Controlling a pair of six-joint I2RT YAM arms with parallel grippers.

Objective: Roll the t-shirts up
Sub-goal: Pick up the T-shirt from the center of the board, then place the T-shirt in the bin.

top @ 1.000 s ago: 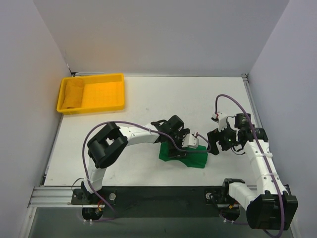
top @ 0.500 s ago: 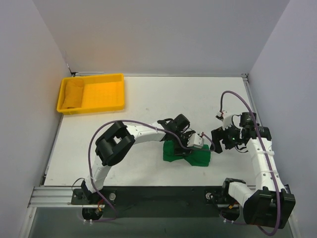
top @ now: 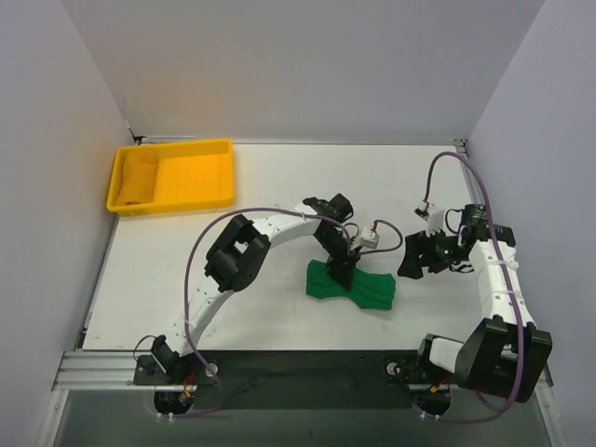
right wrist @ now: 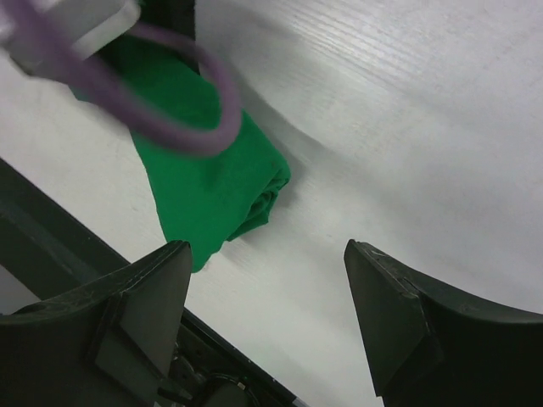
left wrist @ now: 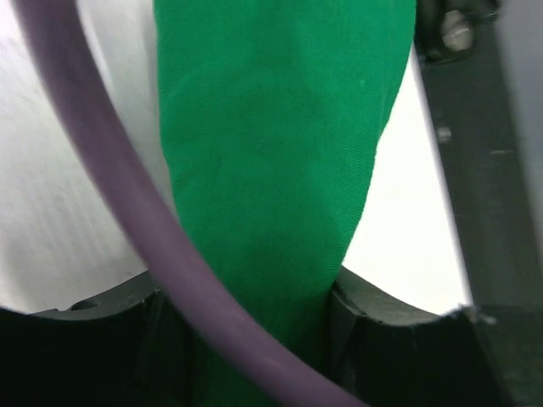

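We see the yellow tray [top: 197,177] at the far left corner of the surface [top: 279,177]. A rolled yellow bundle [top: 140,175] lies in it, against its left wall. The green t-shirt [top: 368,291] [left wrist: 271,170] [right wrist: 208,182] is outside the tray and well apart from it. It lies as a roll on the surface near the front edge, between the two arms. The left jaws are closing on the roll near its left end, with fabric between them. The right jaws stand wide and hold nothing, just beside the roll's right end.
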